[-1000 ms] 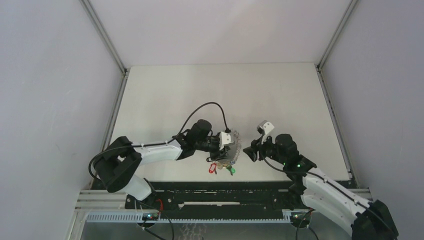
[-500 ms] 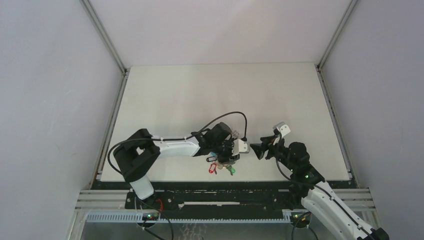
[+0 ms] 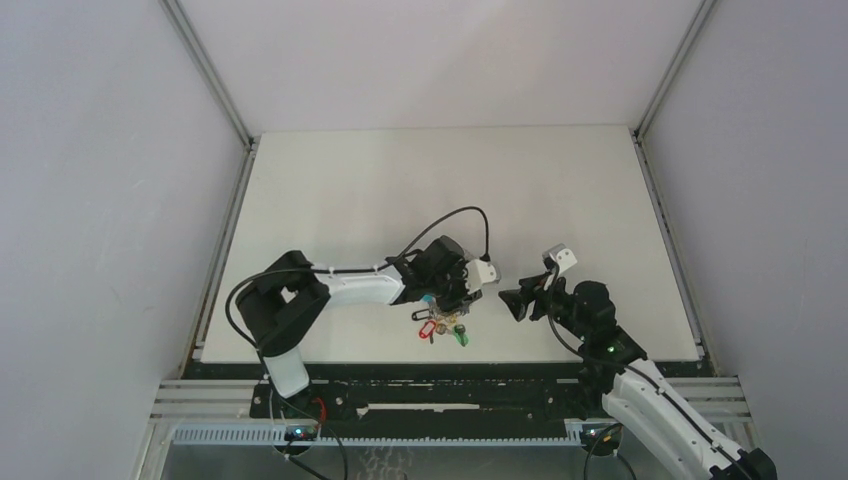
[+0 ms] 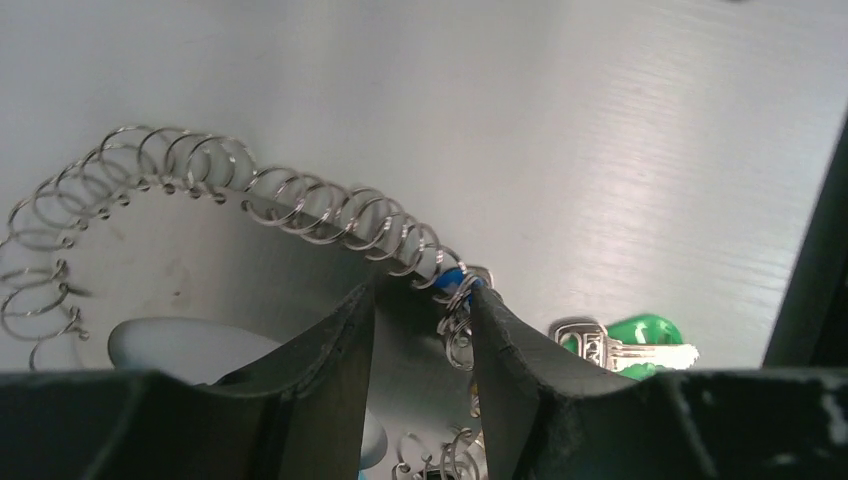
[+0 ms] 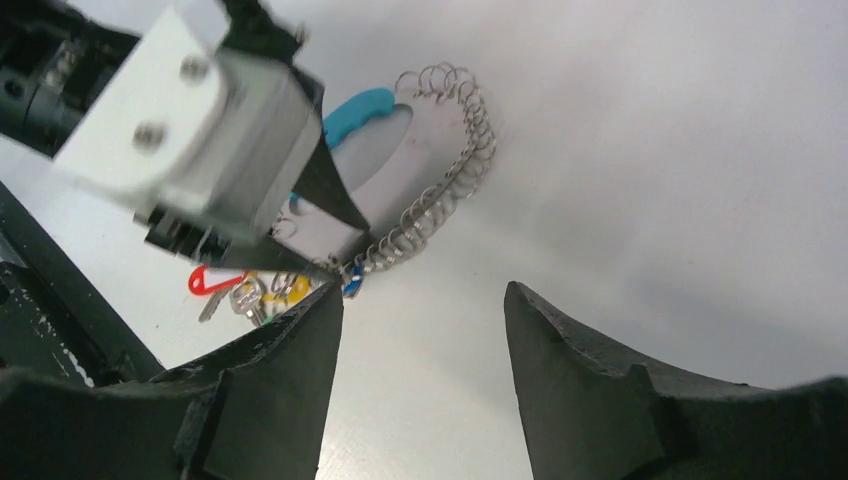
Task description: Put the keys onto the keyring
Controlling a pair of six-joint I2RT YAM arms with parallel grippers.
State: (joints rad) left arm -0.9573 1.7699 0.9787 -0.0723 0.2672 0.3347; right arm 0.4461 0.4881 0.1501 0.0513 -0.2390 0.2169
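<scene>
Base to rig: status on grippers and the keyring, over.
Left gripper straddles keyring wire, grip unclear. Right gripper open, empty, facing it. Blue key at left fingertips, threading unclear. Green key just outside the left jaws.

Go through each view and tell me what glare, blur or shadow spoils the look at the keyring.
Top external: even light, but the keyring is tiny and half under the left gripper. Left wrist: coils sharp, streaky glare on the table, own fingers nearly black. Right wrist: the left gripper's white block is a close blur; the ring beyond is clear.
</scene>
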